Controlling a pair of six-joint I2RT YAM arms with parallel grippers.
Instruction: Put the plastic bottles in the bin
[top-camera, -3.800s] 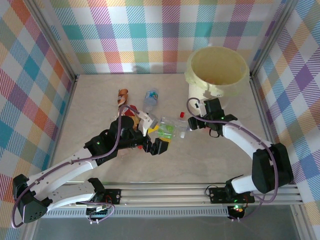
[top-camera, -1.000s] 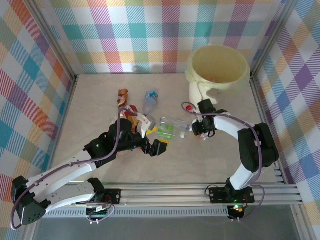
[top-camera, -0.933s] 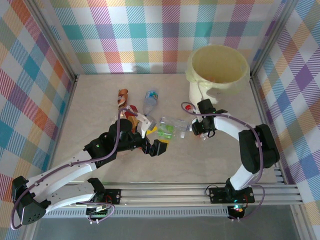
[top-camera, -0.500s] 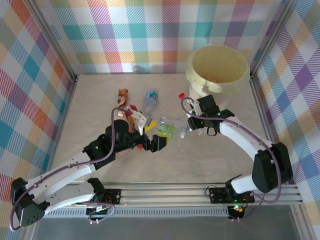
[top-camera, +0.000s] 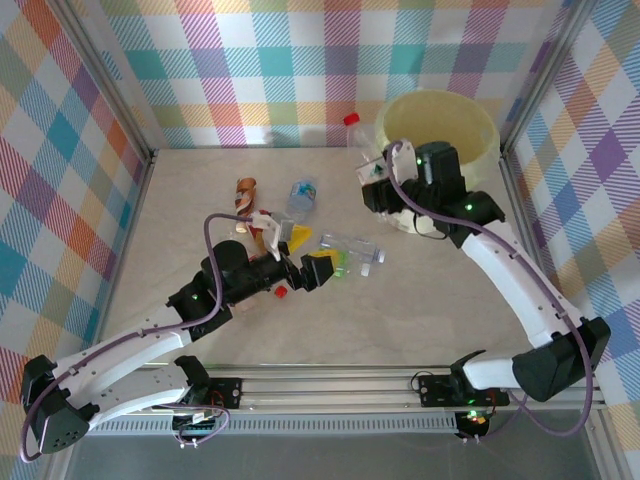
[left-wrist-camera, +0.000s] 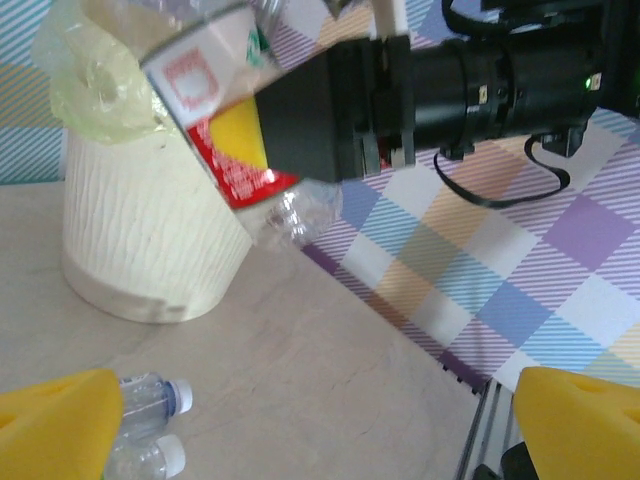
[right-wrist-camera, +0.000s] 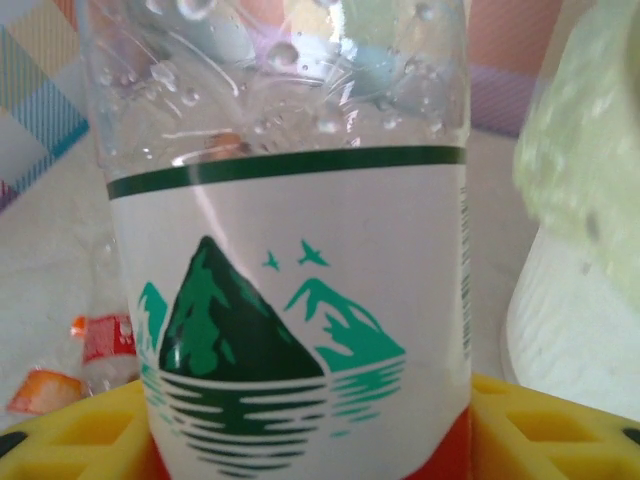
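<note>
My right gripper (top-camera: 377, 186) is shut on a clear plastic bottle (top-camera: 360, 150) with a red cap, held upright in the air just left of the cream-yellow bin (top-camera: 440, 150). Up close, this bottle (right-wrist-camera: 290, 250) has a white label with green mountains and sits between the yellow pads (right-wrist-camera: 555, 420). My left gripper (top-camera: 308, 256) stands open high over the table, beside a clear bottle (top-camera: 350, 246) lying there. In the left wrist view the held bottle (left-wrist-camera: 225, 120) hangs next to the bin (left-wrist-camera: 140, 250), and my left gripper (left-wrist-camera: 320, 425) has nothing between its fingers.
More bottles lie left of centre: a bluish one (top-camera: 302, 196), a brown one (top-camera: 245, 190) and a red-labelled one (top-camera: 262, 224). A loose red cap (top-camera: 282, 292) lies by the left arm. Checked walls close in the table on three sides.
The right gripper has risen from the table with the red-capped bottle and moved back toward the bin's left rim. The left gripper has shifted slightly and stays open.
</note>
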